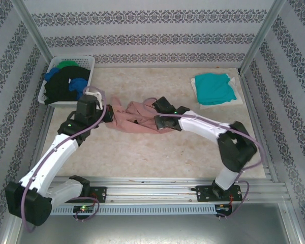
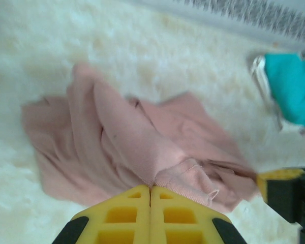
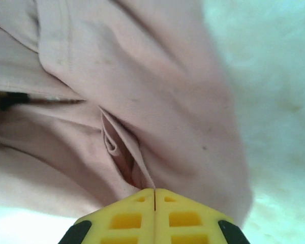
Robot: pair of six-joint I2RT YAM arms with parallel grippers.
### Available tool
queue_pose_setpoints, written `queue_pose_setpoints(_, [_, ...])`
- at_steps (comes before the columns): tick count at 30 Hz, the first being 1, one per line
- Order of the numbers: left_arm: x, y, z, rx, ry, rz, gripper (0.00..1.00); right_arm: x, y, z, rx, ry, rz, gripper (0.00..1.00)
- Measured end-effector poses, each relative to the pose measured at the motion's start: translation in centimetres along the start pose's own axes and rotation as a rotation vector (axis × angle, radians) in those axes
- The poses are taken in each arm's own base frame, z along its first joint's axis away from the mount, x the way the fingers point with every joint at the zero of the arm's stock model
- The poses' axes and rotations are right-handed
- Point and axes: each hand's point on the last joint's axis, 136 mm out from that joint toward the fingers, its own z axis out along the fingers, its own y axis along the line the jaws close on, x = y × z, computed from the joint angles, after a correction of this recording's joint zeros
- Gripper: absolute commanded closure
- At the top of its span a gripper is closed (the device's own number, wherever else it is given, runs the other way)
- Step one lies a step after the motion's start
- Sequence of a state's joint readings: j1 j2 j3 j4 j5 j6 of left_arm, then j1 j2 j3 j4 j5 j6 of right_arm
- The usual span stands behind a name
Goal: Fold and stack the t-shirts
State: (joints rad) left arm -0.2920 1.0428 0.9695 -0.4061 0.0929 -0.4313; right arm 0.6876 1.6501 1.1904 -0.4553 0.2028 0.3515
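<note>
salmon-pink t-shirt (image 1: 134, 118), crumpled at mid-bench (image 1: 168, 157) between the arms: soft, light, limp cloth, likely to sag and bunch, best pinched at a hem or seam. wrist views: left end effector (image 2: 150, 189) and right end effector (image 3: 154, 191) each clenched on a fold of it. top view adds the folded teal t-shirt (image 1: 213, 87) and white basket (image 1: 81, 58).
</note>
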Motion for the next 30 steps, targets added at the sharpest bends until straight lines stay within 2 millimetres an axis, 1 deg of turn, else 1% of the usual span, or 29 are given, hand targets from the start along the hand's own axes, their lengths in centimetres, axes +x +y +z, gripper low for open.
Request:
queue_pose_setpoints(2, [-2.7,-0.5,-2.1,-0.008,-0.075,0.007,1.00,-2.8,-0.8,-4.1,-0.020,-0.113,0.021,1.00])
queue_pose_setpoints(5, [-6.0,-1.0,-5.2,-0.021,-0.179,0.020,1.00,-6.8,-2.1,-11.4,-0.061,-0.311,0.066,1.00])
queue_pose_setpoints(7, [-7.8,-1.2,-6.9,-0.036,-0.234,0.035,1.00,-8.7,-2.8,-15.3,-0.076,-0.413,0.085,1.00])
queue_pose_setpoints(8, [-8.6,-1.3,-7.5,-0.048,-0.260,0.045,1.00,-9.6,-3.4,-16.9,-0.078,-0.457,0.098,1.00])
queue_pose_setpoints(9, [-9.5,-1.3,-8.0,-0.062,-0.282,0.053,1.00,-10.2,-3.9,-18.1,-0.079,-0.489,0.106,1.00])
queue_pose_setpoints(10, [-10.5,-1.1,-8.2,-0.081,-0.303,0.064,1.00,-10.9,-4.8,-19.1,-0.070,-0.518,0.120,1.00])
queue_pose_setpoints(11, [-11.3,-0.9,-8.2,-0.099,-0.316,0.071,1.00,-11.8,-6.2,-19.9,-0.051,-0.542,0.144,1.00])
queue_pose_setpoints(13, [-13.5,-0.2,-7.8,-0.142,-0.336,0.075,1.00,-13.7,-9.1,-20.7,0.000,-0.578,0.200,1.00])
queue_pose_setpoints(14, [-14.9,0.4,-7.1,-0.168,-0.340,0.073,1.00,-14.9,-10.9,-21.0,0.031,-0.593,0.233,1.00])
queue_pose_setpoints(15, [-16.3,0.8,-6.5,-0.187,-0.348,0.070,1.00,-15.9,-12.2,-21.1,0.052,-0.604,0.256,1.00])
queue_pose_setpoints(17, [-19.5,1.9,-4.7,-0.224,-0.356,0.060,1.00,-18.6,-15.2,-21.2,0.094,-0.625,0.303,1.00])
queue_pose_setpoints(20, [-23.1,3.0,-2.7,-0.258,-0.369,0.052,1.00,-21.8,-18.1,-21.2,0.112,-0.653,0.342,1.00])
queue_pose_setpoints(22, [-24.5,3.6,-2.1,-0.272,-0.378,0.049,1.00,-22.7,-19.4,-21.3,0.102,-0.661,0.361,1.00])
queue_pose_setpoints(24, [-24.9,3.9,-2.3,-0.277,-0.384,0.049,1.00,-22.5,-20.1,-21.5,0.091,-0.658,0.379,1.00])
queue_pose_setpoints(26, [-25.2,3.8,-2.7,-0.269,-0.390,0.055,1.00,-21.4,-19.9,-21.8,0.071,-0.660,0.387,1.00])
queue_pose_setpoints(28, [-25.2,3.5,-2.8,-0.255,-0.393,0.058,1.00,-19.1,-19.1,-21.7,0.051,-0.641,0.392,1.00])
queue_pose_setpoints(30, [-25.2,3.2,-2.3,-0.234,-0.389,0.061,1.00,-16.8,-18.3,-21.4,0.037,-0.620,0.401,1.00])
